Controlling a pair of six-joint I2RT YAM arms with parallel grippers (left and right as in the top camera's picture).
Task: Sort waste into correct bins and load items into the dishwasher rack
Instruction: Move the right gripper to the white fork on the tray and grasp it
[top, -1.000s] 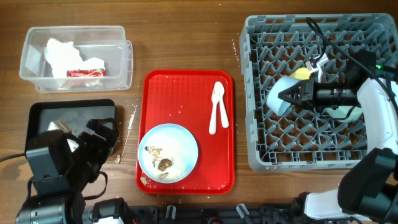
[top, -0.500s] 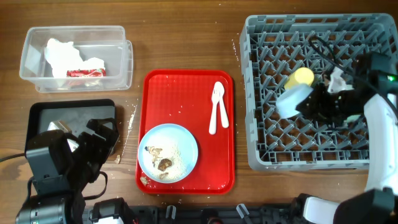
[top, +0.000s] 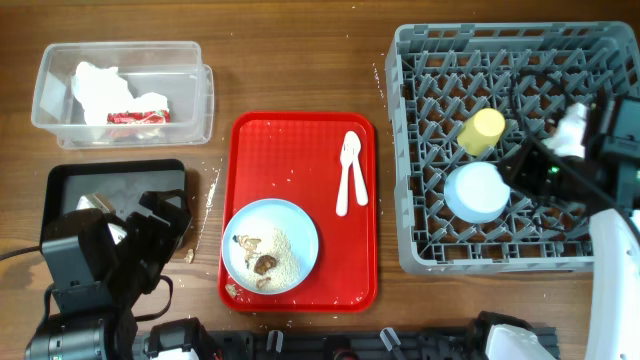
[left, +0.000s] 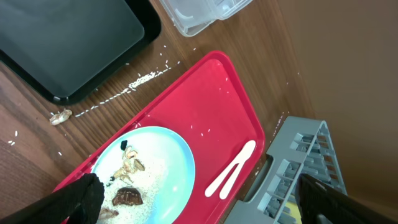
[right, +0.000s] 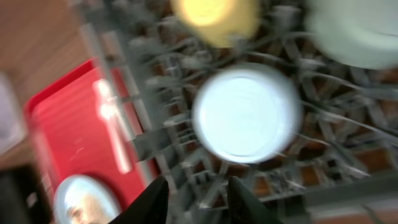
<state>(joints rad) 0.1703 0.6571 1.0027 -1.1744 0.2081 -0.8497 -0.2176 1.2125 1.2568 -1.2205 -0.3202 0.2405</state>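
Clear bin: a clear rectangular plastic box (top: 50, 95) stands at the far left of the brown wooden surface (top: 300, 60). Inside lie a crumpled white paper tissue (top: 98, 85) and a small red-and-white wrapper (top: 138, 116).
Black bin: a shallow black rectangular tray (top: 60, 185) sits just on the near side of the box, partly hidden by the left arm.
Left gripper: the left gripper (left: 199, 186) hangs to the left of the red tray, jaws spread wide and grasping nothing.
Spill: pale crumbs (left: 140, 81) and one brownish scrap (left: 61, 116) lie on the surface between the two trays.
Red tray: a flat red plastic tray (top: 290, 150) lies at the centre.
Plate: a larger light blue round plate (top: 285, 225) rests on the tray's near half and carries brownish-white crumbly food scraps (top: 262, 263).
Spoon: a white plastic spoon (top: 346, 175) lies on the tray's right side, apart from the plate.
Rack: a large square grey plastic crate with upright pegs (top: 400, 150) stands to the right of the red tray.
Cup: a yellow-green cup (top: 481, 130) sits among the pegs.
Bowl: a light blue bowl (top: 476, 191) sits base up in the rack, near the cup.
Dish: a pale green small dish (right: 357, 31) appears blurred at the corner of the right wrist view, in the rack.
Right gripper: the right gripper (right: 194, 196) is over the rack beside the bowl, jaws parted and grasping nothing.
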